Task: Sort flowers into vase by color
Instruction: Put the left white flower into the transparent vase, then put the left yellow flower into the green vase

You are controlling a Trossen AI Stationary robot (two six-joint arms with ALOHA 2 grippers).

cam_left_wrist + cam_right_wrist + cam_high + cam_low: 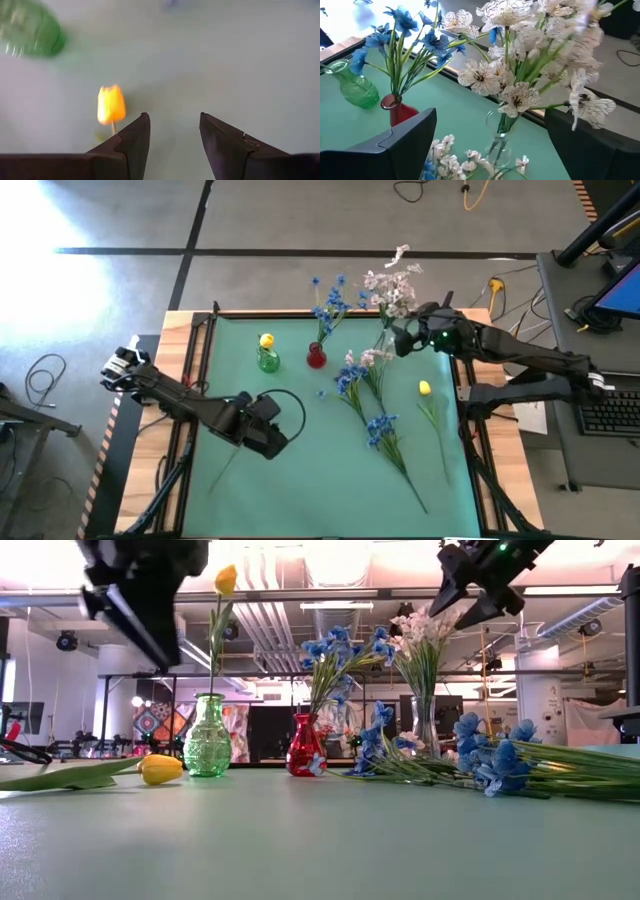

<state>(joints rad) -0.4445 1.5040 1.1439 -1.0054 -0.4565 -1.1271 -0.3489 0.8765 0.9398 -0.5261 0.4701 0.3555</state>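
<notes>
Sorting partly done: three vases loaded, loose stems remain on the worktop (230, 490).

Right hand (408, 338) hangs wide open and empty beside the pale pink-white sprays (392, 285) upright in the clear glass vase (500, 145). Left hand (272, 435) hovers part-open, holding nothing, over a loose yellow bud (111, 104). The ribbed green vase (268, 361) holds a yellow bud, the glossy red vase (316, 358) blue blossoms (328, 298). Blue (380, 427), pale and yellow (424, 388) stems lie mid-worktop, awaiting sorting.
</notes>
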